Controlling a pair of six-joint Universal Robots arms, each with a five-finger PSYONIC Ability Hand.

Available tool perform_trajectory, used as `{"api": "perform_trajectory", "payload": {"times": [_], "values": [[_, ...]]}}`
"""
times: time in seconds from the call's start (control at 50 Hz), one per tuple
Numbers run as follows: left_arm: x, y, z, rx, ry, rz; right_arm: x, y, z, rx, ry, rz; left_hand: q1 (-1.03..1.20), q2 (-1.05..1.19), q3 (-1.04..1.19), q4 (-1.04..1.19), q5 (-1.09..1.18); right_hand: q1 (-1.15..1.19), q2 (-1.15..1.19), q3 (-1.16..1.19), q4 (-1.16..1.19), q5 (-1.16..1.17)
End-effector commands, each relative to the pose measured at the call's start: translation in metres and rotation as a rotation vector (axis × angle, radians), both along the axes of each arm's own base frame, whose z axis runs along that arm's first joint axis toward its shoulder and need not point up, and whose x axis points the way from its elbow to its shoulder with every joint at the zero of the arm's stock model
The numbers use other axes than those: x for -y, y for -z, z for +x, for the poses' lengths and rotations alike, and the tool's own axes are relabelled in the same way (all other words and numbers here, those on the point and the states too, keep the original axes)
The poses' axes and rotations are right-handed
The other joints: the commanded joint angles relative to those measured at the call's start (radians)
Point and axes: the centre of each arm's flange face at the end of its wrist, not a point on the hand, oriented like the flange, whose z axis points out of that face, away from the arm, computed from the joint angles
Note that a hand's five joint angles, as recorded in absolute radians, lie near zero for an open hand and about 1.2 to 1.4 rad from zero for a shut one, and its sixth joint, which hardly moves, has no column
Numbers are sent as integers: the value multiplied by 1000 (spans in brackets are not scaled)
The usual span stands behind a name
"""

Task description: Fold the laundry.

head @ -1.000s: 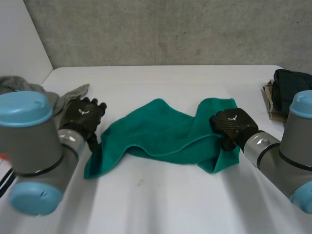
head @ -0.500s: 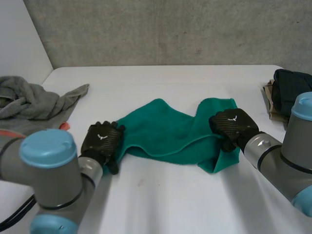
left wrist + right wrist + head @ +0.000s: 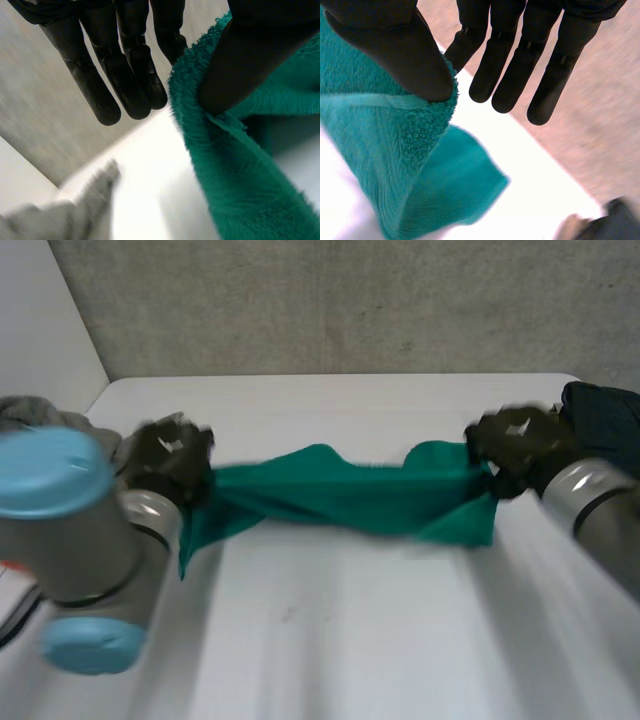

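A green towel (image 3: 340,490) hangs stretched between my two hands above the white table (image 3: 350,630). My left hand (image 3: 170,455) holds its left end. In the left wrist view the thumb pinches the towel's edge (image 3: 235,165) against a finger of the left hand (image 3: 125,65), while the other fingers stay straight. My right hand (image 3: 515,440) holds the towel's right end. In the right wrist view the right hand (image 3: 520,60) presses its thumb into the towel's edge (image 3: 395,140), and a loose corner hangs below.
A heap of grey laundry (image 3: 30,410) lies at the table's far left, behind my left arm; a strip of it (image 3: 60,215) lies beyond the left hand's fingertips. Dark folded clothes (image 3: 600,410) sit at the right edge.
My left hand moved onto the towel's left end and closed on it. Both hands then rose and drew apart, pulling the crumpled towel taut off the table.
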Motion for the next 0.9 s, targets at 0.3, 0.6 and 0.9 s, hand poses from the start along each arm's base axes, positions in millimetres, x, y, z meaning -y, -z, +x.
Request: {"api": "perform_trajectory", "payload": {"times": [0.3, 0.6, 0.9], "values": [[-11, -71, 33, 151, 83, 139, 5, -58, 3, -239, -108, 5, 258, 205, 208, 198, 259, 278, 223, 210, 201, 225], [32, -26, 11, 170, 59, 190, 39, 0, 15, 57, 54, 207, 258, 205, 208, 198, 259, -713, -768, -781, -790, -766], [38, -44, 16, 130, 46, 0, -82, 47, 11, 5, -236, 312, 258, 205, 208, 198, 259, -671, -726, -739, -748, -724]]}}
